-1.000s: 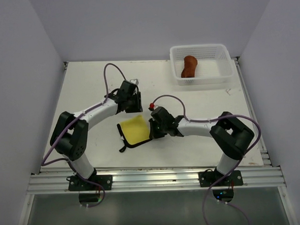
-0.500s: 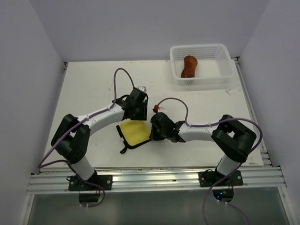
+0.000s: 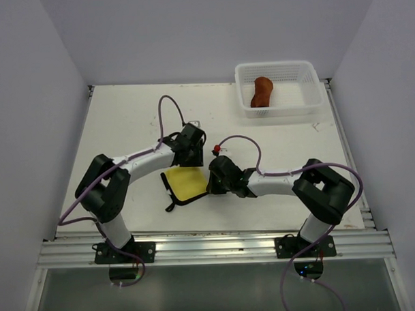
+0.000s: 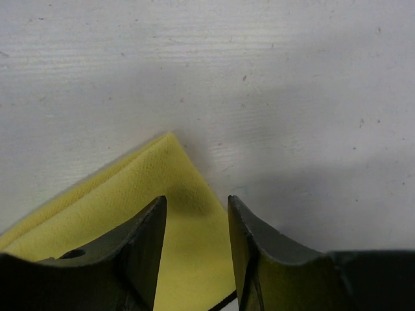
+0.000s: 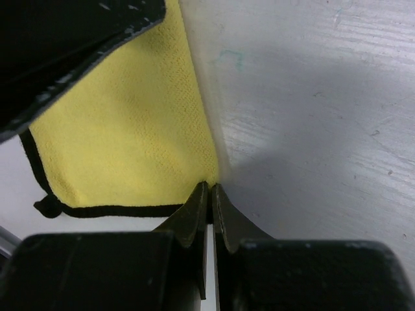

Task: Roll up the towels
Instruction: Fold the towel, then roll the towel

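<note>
On the white table [image 3: 124, 117], the mesh basket [image 3: 279, 63] at the far right holds the rust-brown towel [image 3: 262, 91] (it looks bunched into a roll), and the yellow towel [image 3: 184, 183] lies flat near the middle. My left gripper [image 4: 196, 204] hangs half-spread over its far corner, gripping nothing. My right gripper [image 5: 209, 188] is pinched tight on the near right corner. I'd take the far corner cleanly, then turn both edges evenly. There's bare table leftward and beyond, but the wrists crowd each other.
</note>
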{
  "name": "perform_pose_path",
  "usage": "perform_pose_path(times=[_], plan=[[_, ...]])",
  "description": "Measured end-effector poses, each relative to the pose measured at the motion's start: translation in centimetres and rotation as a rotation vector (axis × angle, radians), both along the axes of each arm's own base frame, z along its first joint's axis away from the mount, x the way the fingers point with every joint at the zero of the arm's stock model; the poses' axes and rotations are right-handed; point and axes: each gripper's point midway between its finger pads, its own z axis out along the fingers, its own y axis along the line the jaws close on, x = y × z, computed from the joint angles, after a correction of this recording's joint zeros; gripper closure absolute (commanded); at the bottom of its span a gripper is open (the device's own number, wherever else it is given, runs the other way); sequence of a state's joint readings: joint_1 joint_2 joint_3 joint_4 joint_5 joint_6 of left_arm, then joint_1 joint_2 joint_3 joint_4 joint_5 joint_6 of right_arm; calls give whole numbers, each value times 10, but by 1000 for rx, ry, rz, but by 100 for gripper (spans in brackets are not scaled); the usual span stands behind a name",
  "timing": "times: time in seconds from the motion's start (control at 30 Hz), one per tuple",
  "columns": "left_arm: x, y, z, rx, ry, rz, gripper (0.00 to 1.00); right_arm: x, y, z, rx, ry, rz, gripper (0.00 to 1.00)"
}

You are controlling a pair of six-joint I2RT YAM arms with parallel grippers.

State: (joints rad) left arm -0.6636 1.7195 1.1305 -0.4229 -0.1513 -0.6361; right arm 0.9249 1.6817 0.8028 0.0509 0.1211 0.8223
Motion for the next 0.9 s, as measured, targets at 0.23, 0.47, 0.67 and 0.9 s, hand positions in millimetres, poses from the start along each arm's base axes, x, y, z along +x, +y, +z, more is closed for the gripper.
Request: perform_pose_path(times=[0.23, 0.47, 0.67, 0.9], plan=[[-2, 6, -30, 62, 51, 10, 53, 1, 1, 0, 8, -7, 0, 100], [1, 9, -34, 85, 45, 21, 53, 1, 1, 0, 12, -9, 1, 100], [7, 7, -36, 101, 47, 26, 53, 2, 2, 0, 28, -21, 0, 100], [14, 3, -37, 120, 59, 30, 54, -2, 6, 3, 14, -74, 24, 100]])
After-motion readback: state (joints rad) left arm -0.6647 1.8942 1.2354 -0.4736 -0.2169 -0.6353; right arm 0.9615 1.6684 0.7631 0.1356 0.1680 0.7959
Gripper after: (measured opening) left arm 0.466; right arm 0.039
